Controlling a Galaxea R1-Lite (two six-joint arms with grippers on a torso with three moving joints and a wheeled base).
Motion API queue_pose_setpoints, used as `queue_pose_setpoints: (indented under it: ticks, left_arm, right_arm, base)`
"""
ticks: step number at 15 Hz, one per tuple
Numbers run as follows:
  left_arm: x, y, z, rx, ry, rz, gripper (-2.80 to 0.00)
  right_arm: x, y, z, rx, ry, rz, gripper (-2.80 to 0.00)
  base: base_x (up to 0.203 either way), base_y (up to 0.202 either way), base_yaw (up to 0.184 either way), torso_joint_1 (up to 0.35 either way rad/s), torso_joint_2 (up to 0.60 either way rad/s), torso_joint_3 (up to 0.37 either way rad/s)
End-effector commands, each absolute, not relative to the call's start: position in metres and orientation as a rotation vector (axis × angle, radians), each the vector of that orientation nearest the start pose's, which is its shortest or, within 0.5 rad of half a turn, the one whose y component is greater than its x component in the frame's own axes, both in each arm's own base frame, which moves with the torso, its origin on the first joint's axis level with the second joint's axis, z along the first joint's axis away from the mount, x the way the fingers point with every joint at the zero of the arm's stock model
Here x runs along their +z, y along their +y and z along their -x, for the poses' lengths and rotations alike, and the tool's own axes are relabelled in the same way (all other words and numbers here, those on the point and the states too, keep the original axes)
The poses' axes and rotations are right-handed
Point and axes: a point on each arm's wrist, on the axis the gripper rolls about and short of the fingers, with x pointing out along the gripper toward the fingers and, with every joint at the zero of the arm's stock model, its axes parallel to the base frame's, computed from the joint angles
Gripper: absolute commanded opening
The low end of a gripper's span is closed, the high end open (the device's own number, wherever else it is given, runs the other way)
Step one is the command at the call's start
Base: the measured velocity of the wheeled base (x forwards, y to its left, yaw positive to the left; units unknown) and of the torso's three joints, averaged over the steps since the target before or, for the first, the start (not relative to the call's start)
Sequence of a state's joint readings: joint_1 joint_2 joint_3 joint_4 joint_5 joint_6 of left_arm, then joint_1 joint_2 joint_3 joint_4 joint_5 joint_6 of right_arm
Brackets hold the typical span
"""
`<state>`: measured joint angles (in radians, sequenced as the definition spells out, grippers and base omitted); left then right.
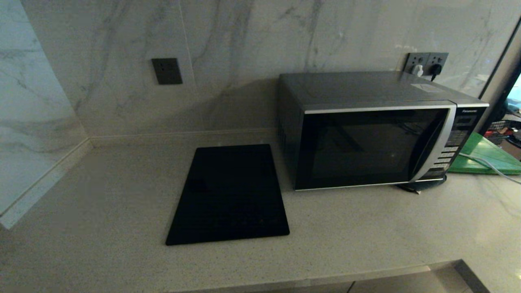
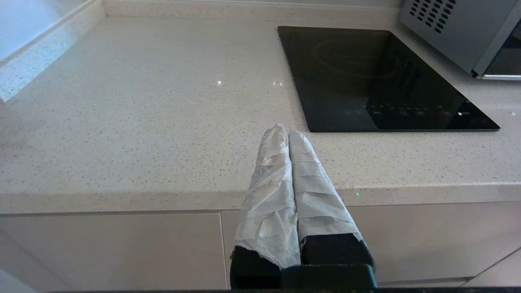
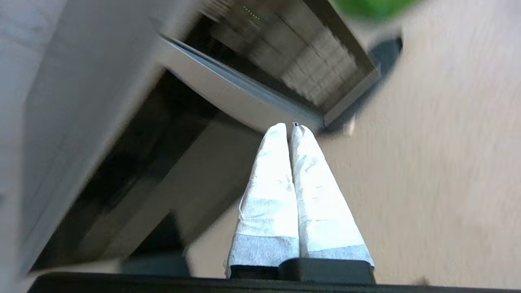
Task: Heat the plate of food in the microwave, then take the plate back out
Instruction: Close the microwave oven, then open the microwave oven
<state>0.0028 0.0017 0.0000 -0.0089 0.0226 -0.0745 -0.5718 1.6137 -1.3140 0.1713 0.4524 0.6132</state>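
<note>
I'm looking at a home kitchen here. Speckled pale stone countertop [image 1: 366,228] running into a corner, marble-look wall panels [image 1: 244,40] behind it, a Panasonic microwave [image 1: 366,146] plugged in at the wall sockets [image 1: 425,63], a flat black glass cooktop [image 1: 230,195] set beside it, a green board [image 1: 488,156] further along, and cabinet fronts [image 2: 110,244] below the counter edge.

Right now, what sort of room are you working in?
Most likely a home kitchen: a microwave and a black cooktop on a speckled counter, with marble-look wall tiles and outlets.
</note>
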Motion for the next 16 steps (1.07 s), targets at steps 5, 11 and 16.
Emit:
queue_pose_setpoints:
  ticks: [5,11,16]
  left_arm:
    - [0.076,0.0,0.023,0.026,-0.009,0.075,-2.8]
    - [0.076,0.0,0.023,0.026,-0.009,0.075,-2.8]
    - [0.076,0.0,0.023,0.026,-0.008,0.075,-2.8]
  right_arm:
    - [0.2,-0.205,-0.262,-0.01,0.503,-1.068,-2.8]
    - [0.16,-0.229,-0.295,0.08,0.497,-1.07,-2.8]
    - [0.115,-0.251,-0.337,0.033,0.532,-1.14,-2.8]
  base:
    - [0.0,0.0,0.0,0.0,0.0,0.0]
    - [0.0,0.0,0.0,0.0,0.0,0.0]
    - [0.0,0.0,0.0,0.0,0.0,0.0]
